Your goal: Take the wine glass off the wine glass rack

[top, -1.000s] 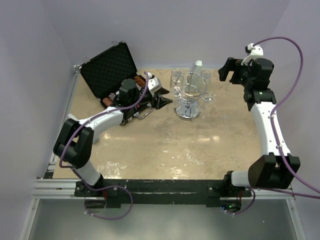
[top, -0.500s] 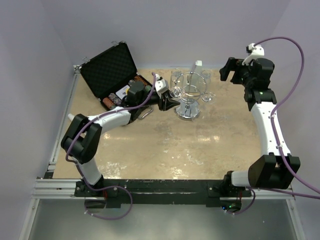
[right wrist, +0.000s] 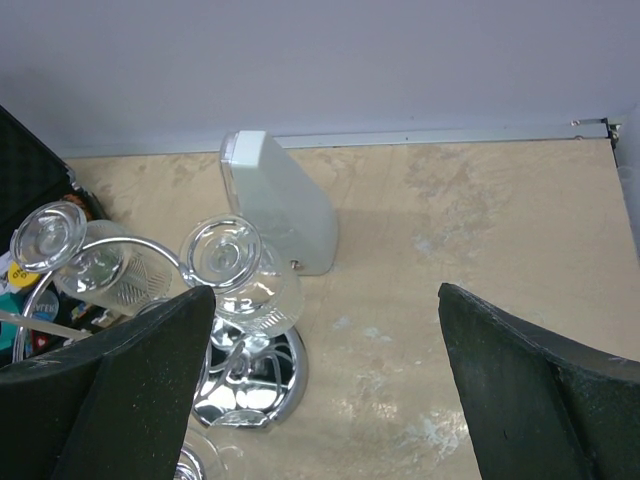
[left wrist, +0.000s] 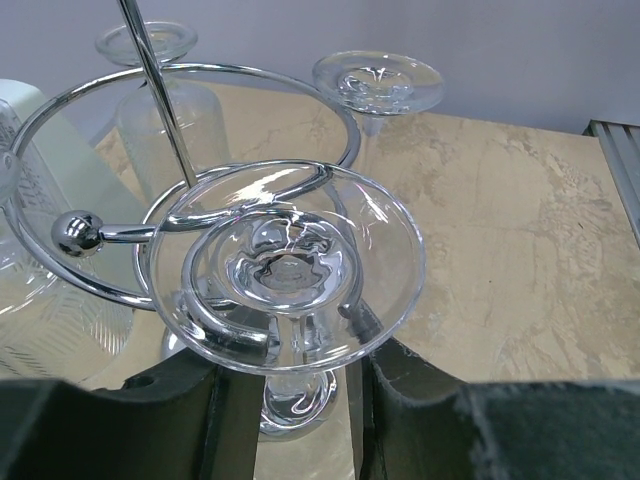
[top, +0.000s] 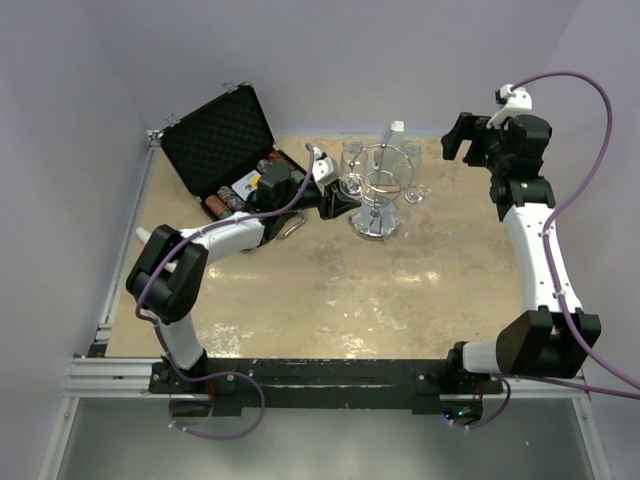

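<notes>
At far middle of bench (top: 400,290) stands rack (top: 376,200), other glasses (left wrist: 378,80) hanging bowl-down from its wire loops. At rack's left side sits left gripper (left wrist: 305,390). Its jaws straddle stem of nearest wine glass (left wrist: 285,270), just under foot resting in wire loop. Jaws narrow, close to glass on both sides; cannot tell whether they pinch it. Over far right of bench, right gripper (right wrist: 325,300) raised, jaws wide apart, well clear of rack. White box (right wrist: 275,200) behind rack; open black case (top: 215,135) far left.
</notes>
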